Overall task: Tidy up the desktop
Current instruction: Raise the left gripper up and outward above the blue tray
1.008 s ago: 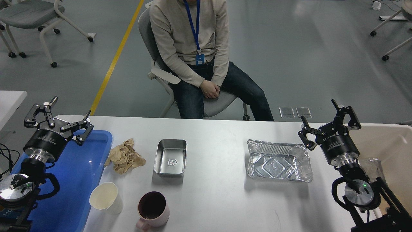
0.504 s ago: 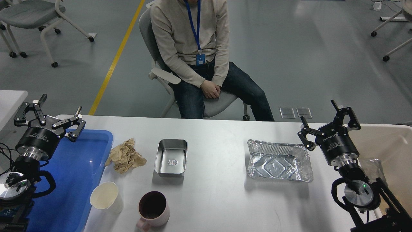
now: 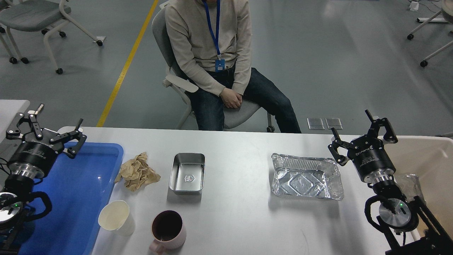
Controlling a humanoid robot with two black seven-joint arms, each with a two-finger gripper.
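My left gripper point(image 3: 56, 118) has slid outward and a little back over the last second: it was hanging over the far end of the blue tray point(image 3: 88, 191), and now it sits past the desktop's left edge, near the far-left corner, with its fingers spread wide and nothing between them. My right gripper point(image 3: 352, 129) has not shifted; it hovers at the far-right part of the desktop point(image 3: 240, 212), just beside the foil tray point(image 3: 306, 176), fingers also apart and empty.

I read the left arm's retreat as clearing away from the tray, not reaching for anything, so no item is in hand and the tidying looks barely started. Five items are still out on the white desktop: the crumpled brown paper point(image 3: 137, 171) touching the blue tray's right rim, the steel box point(image 3: 187, 173) toward the middle, the paper cup point(image 3: 116, 217) and the pink mug point(image 3: 168, 230) near the front edge left of centre, and the foil tray toward the right edge. The beige bin point(image 3: 421, 156) stands at the right edge behind my right arm.

Both wrists are tilted so the fingers point up and away from me, toward the far edge. A seated person point(image 3: 216, 60) faces the far edge.
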